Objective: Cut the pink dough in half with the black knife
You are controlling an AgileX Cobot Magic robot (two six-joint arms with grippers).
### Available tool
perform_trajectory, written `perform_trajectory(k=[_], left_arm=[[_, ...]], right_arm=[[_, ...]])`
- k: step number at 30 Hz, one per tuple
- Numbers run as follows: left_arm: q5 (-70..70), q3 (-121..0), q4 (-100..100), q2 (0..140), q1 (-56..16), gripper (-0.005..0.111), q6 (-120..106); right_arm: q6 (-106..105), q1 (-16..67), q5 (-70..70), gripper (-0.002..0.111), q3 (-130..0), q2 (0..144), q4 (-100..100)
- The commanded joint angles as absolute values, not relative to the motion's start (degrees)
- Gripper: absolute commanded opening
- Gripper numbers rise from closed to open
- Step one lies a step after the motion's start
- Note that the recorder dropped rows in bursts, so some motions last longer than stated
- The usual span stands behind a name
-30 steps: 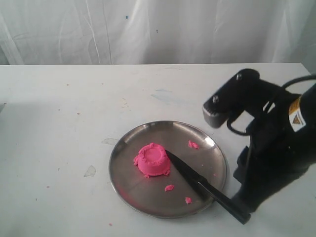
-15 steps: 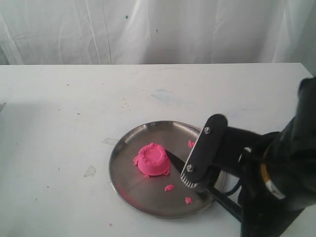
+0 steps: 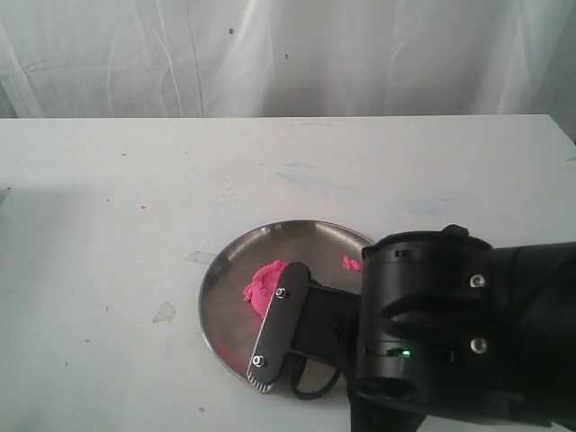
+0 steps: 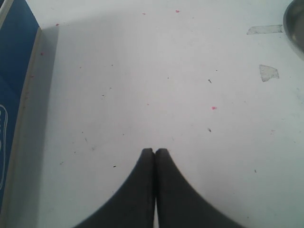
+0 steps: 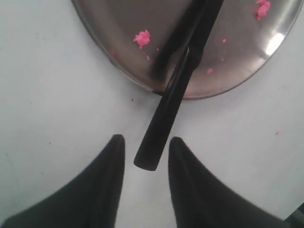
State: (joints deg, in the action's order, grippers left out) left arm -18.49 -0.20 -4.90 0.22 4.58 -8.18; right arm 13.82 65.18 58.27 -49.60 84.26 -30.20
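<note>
The pink dough [image 3: 265, 281] sits on the steel plate [image 3: 214, 286], and my right arm [image 3: 450, 333] hides part of it. In the right wrist view the black knife [image 5: 176, 92] lies with its blade on the plate [image 5: 118, 66] and its handle sticking out over the rim onto the table. My right gripper [image 5: 146, 139] is open, and the handle's end lies below its fingertips, which are still well above it. The exterior view does not show the knife. Away from the plate, my left gripper [image 4: 155, 151] is shut and empty above the bare white table.
Small pink crumbs [image 5: 142, 38] lie on the plate. A blue box [image 4: 14, 71] stands at one edge of the left wrist view, and scraps of tape [image 4: 269, 72] are stuck on the table near the plate's rim [image 4: 295, 23]. A white curtain hangs behind the table.
My right arm has swung down and leftward over the plate, and it now covers the knife and part of the dough in the exterior view. Dough and plate have not moved.
</note>
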Motion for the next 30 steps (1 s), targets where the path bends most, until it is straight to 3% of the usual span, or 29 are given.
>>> perform_trajectory(k=[1,4,12,17,30], left_arm=[[-19.3,0.0,-5.3,0.0,4.5,0.000,-8.1],[-19.3,0.0,-5.3,0.0,4.5,0.000,-8.1],[-19.3,0.0,-5.3,0.0,4.5,0.000,-8.1],[-19.3,0.0,-5.3,0.0,4.5,0.000,-8.1],[-19.3,0.0,-5.3,0.0,4.5,0.000,-8.1]], right_arm=[[16.7,65.3,58.7,0.047,-49.6,85.4,-30.2],[21.7,65.3,59.1,0.056,-49.6,85.4,-30.2],[21.7,65.3,50.9,0.057,-49.6,85.6,-33.2],[21.6,65.3,70.0,0.057,-49.6,91.4,-41.0],[33.5,69.3,66.7,0.057,-49.5,100.4,-41.1]])
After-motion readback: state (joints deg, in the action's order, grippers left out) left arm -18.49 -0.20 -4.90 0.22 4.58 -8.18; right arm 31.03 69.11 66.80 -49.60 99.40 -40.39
